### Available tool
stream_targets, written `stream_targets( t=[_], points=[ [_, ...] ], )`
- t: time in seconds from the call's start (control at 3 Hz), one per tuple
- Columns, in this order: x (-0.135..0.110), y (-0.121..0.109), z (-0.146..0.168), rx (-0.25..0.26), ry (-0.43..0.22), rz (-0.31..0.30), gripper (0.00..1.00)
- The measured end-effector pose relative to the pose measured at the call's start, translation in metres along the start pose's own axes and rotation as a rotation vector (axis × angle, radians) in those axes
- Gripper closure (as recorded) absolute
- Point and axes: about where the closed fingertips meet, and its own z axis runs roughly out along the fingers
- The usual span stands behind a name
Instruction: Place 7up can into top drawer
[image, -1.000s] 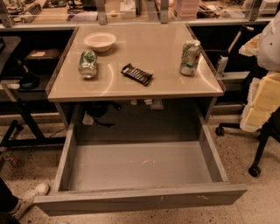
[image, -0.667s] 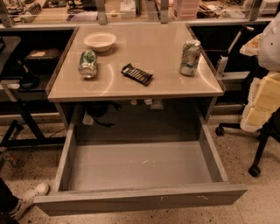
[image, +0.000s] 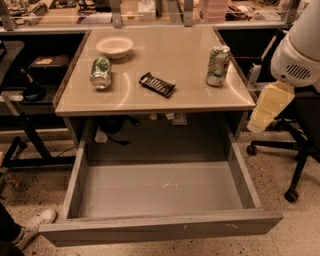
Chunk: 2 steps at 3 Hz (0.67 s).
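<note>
The 7up can (image: 218, 65), white and silver with green patches, stands upright on the tan table top (image: 165, 60) near its right edge. The top drawer (image: 160, 192) is pulled fully open below the table and holds nothing; its grey floor has small white scuffs. Part of my arm, a white housing (image: 300, 50) with a pale yellow piece (image: 267, 106) under it, shows at the right edge, to the right of the can. My gripper itself is partly in view.
A darker green can (image: 101, 73) lies on its side at the table's left. A white bowl (image: 115, 46) sits behind it. A dark snack bar (image: 157, 84) lies mid-table. An office chair base (image: 290, 150) stands to the right; a person's shoe (image: 35, 222) is at lower left.
</note>
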Motion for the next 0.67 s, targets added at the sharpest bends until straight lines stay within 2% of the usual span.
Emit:
stream_targets(
  t=[0.33,0.67],
  points=[
    [0.0003,-0.0316,0.0341,0.039,0.056,0.134,0.0],
    [0.0014,-0.0326,0.0364,0.043,0.061,0.17,0.0]
  ],
)
